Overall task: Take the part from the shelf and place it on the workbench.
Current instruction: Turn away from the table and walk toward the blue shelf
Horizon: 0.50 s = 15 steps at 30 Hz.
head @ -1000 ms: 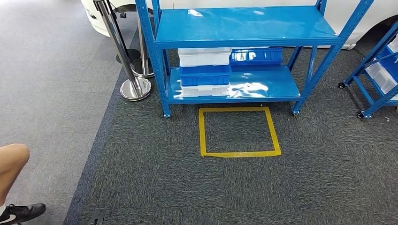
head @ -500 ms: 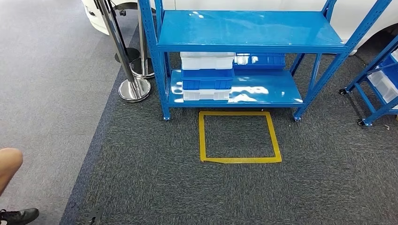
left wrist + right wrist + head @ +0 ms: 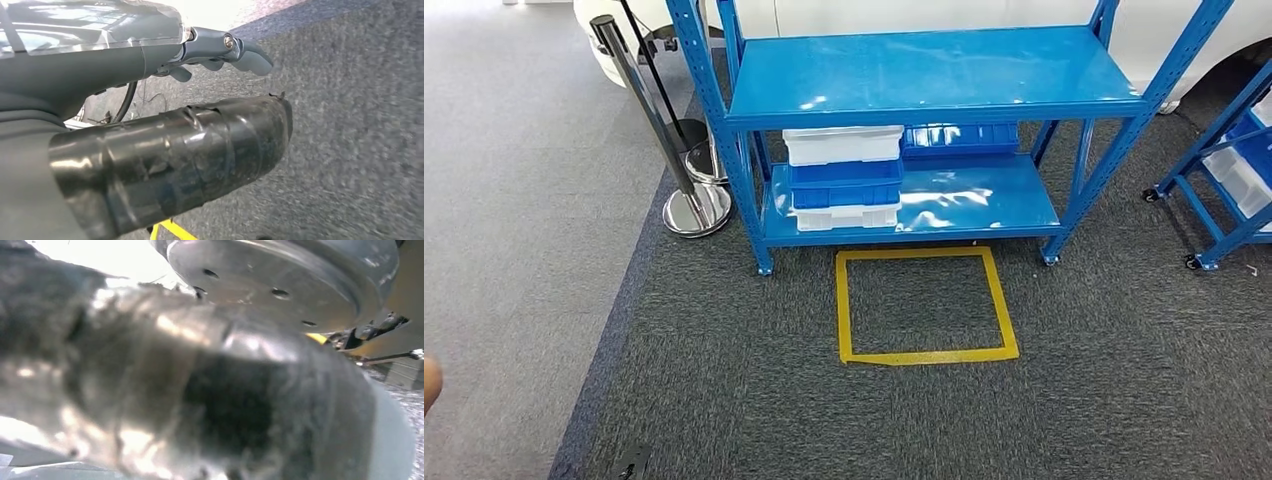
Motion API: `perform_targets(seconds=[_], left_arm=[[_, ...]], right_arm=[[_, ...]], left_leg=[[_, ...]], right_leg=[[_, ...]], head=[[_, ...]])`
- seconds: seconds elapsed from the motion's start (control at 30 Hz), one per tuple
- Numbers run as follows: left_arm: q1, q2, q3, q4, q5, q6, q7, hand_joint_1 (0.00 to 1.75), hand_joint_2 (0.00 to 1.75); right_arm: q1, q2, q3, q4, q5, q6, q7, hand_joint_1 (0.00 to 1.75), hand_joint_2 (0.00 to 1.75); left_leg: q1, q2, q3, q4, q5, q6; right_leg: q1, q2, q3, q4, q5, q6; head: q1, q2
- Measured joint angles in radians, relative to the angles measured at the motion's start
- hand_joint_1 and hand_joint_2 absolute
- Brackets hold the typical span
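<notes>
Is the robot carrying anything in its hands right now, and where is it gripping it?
The left hand hangs over the carpet with nothing in it. The right wrist view is too blurred to tell whether the right hand holds anything.

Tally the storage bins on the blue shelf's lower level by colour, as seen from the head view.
White bins: 2, the top and bottom of the stack
Blue bins: 2, one in the middle of the stack and one behind to the right
Total: 4 bins on the lower level of the shelf
</notes>
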Motion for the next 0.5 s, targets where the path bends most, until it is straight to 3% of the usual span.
perform_targets(seconds=[0.03,0.1,0.17,0.23,0.3,0.4,0.43,0.47,0.5], left_arm=[[0.002,0.001,0.000,0.000,0.000,0.000,0.000,0.00,0.00],[0.004,0.002,0.000,0.000,-0.001,0.000,-0.001,0.00,0.00],[0.003,0.003,0.000,0.000,-0.002,0.000,-0.002,0.00,0.00],[0.002,0.002,0.000,0.000,-0.003,-0.001,-0.003,0.00,0.00],[0.000,0.000,0.000,0.000,-0.003,-0.002,-0.004,0.00,0.00],[-0.001,0.000,0.000,0.000,-0.003,-0.002,-0.004,0.00,0.00],[0.000,0.000,0.000,0.000,-0.003,-0.002,-0.004,0.00,0.00],[0.001,0.000,0.000,0.000,-0.003,-0.002,-0.004,0.00,0.00],[0.001,0.000,0.000,0.000,-0.003,-0.002,-0.004,0.00,0.00]], right_arm=[[0.000,0.000,0.000,0.001,0.000,0.001,0.000,0.00,0.00],[-0.002,0.001,0.000,0.003,0.000,0.003,0.000,0.00,0.00],[-0.004,0.002,0.000,0.003,0.000,0.003,0.000,0.00,0.00],[-0.004,0.000,0.000,0.003,0.000,0.003,0.000,0.00,0.00],[-0.005,-0.001,0.001,0.003,0.000,0.002,0.000,0.00,0.00],[-0.008,-0.002,0.001,0.003,0.000,0.002,0.000,0.00,0.00],[-0.007,-0.002,0.001,0.003,0.000,0.002,0.000,0.00,0.00],[-0.005,-0.002,0.001,0.003,0.000,0.002,0.000,0.00,0.00],[-0.002,-0.002,0.002,0.003,0.000,0.002,0.000,0.00,0.00]], left_leg=[[-0.003,0.000,0.006,-0.058,0.053,0.007],[-0.010,-0.001,0.014,-0.128,0.110,0.018],[-0.012,-0.003,0.027,-0.145,0.106,0.030],[-0.008,-0.005,0.060,-0.166,0.107,0.045],[-0.005,-0.005,0.092,-0.181,0.101,0.055],[-0.005,-0.007,0.122,-0.186,0.074,0.058],[-0.005,-0.008,0.137,-0.186,0.061,0.056],[-0.004,-0.010,0.155,-0.186,0.048,0.054],[-0.004,-0.012,0.172,-0.186,0.035,0.051]], right_leg=[[0.001,0.001,0.014,0.003,-0.012,0.003],[0.002,0.005,0.025,0.004,-0.033,0.015],[0.002,0.007,0.039,0.006,-0.039,0.029],[0.001,0.004,0.049,0.028,-0.040,0.039],[-0.003,0.000,0.005,0.110,-0.059,0.047],[-0.012,-0.003,-0.121,0.257,-0.128,0.061],[-0.014,-0.004,-0.146,0.262,-0.136,0.064],[-0.015,-0.006,-0.158,0.239,-0.124,0.066],[-0.016,-0.008,-0.160,0.197,-0.092,0.065]], head=[[0.001,0.000],[0.004,0.000],[0.006,0.000],[0.008,0.000],[0.015,0.000],[0.020,0.000],[0.020,0.000],[0.020,0.000],[0.021,0.000]])
